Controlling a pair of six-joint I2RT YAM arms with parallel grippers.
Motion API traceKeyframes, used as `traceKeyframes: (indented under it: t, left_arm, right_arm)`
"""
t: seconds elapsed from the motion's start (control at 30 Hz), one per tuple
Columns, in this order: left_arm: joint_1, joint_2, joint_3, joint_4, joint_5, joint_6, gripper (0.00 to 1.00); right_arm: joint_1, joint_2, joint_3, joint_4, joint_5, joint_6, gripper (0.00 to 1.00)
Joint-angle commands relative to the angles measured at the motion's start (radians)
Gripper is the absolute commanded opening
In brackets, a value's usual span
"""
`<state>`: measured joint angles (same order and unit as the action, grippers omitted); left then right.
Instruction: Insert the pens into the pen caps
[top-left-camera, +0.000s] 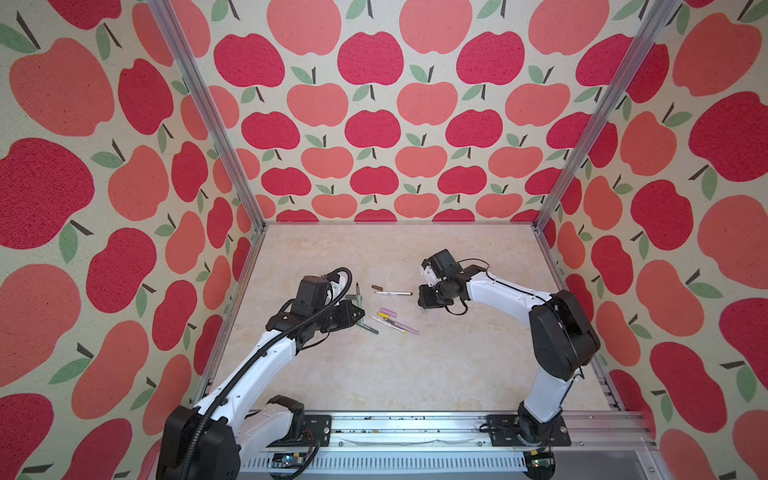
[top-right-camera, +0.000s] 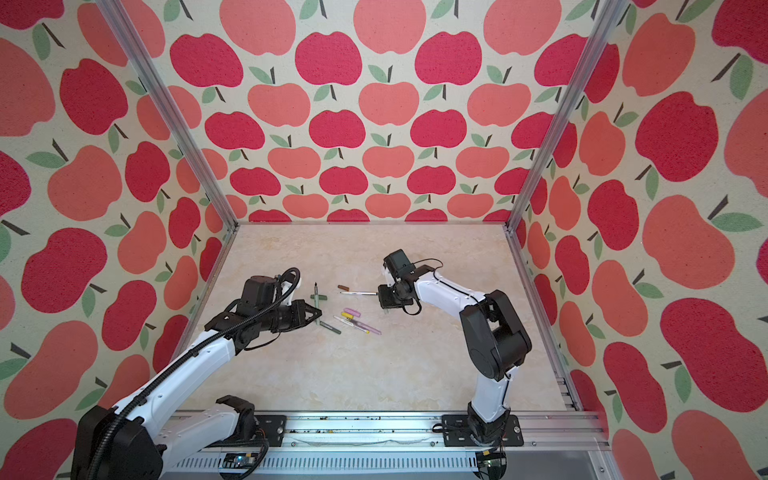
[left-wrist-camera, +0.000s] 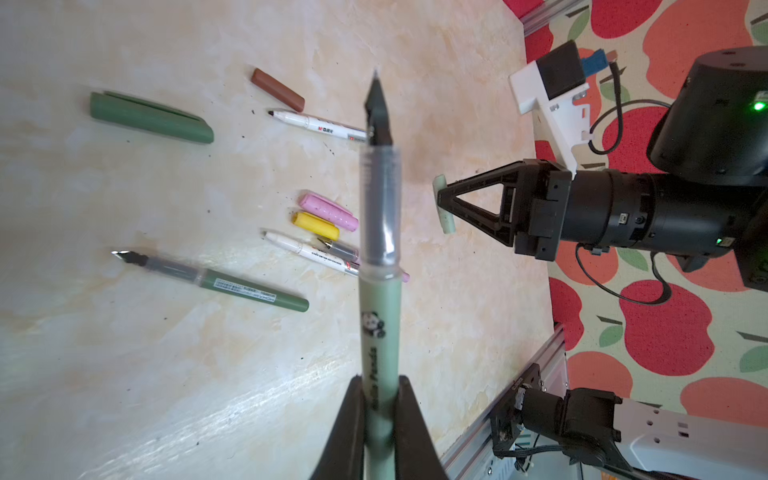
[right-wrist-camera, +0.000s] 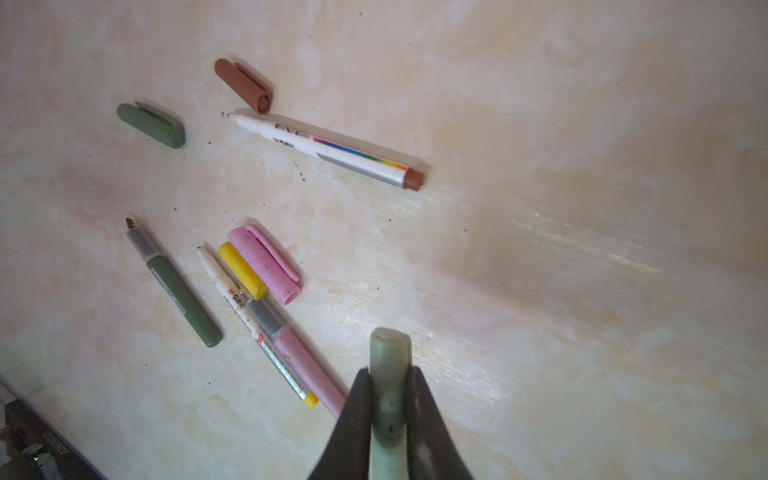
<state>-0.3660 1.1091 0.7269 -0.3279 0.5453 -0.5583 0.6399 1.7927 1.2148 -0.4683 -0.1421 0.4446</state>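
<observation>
The left gripper (left-wrist-camera: 380, 380) is clenched on the sage green pen (left-wrist-camera: 379, 316), whose tip points toward the back wall. The right gripper (right-wrist-camera: 388, 376), clamping the sage green cap (right-wrist-camera: 390, 349), hangs well apart to the pen's right, off its axis.

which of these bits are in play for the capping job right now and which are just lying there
In play: sage green pen in the left gripper; sage green cap in the right gripper.

Lying on the table, uncapped, still to do: dark green pen, dark green cap; lilac-pink pen, lilac-pink cap; white-and-yellow pen, yellow cap; brown-ended pen, brown cap.
</observation>
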Motion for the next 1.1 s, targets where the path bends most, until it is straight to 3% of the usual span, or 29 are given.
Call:
traceKeyframes:
  t: [0.0, 0.4, 0.73, 1.07]
  left_arm:
    - [-0.040, 0.056, 0.046, 0.061, -0.011, 0.021, 0.00]
    - [-0.132, 0.193, 0.092, 0.141, -0.001, -0.002, 0.00]
    - [-0.142, 0.205, 0.098, 0.139, -0.004, 0.001, 0.00]
    - [-0.142, 0.205, 0.100, 0.136, -0.006, 0.000, 0.00]
  right_arm:
    - [-0.019, -0.026, -0.043, 0.009, 0.045, 0.058, 0.18]
    - [-0.034, 0.036, -0.074, 0.033, 0.083, 0.047, 0.20]
    - [-0.034, 0.039, -0.082, 0.038, 0.103, 0.037, 0.39]
    - [-0.025, 0.023, -0.071, 0.008, 0.139, -0.001, 0.44]
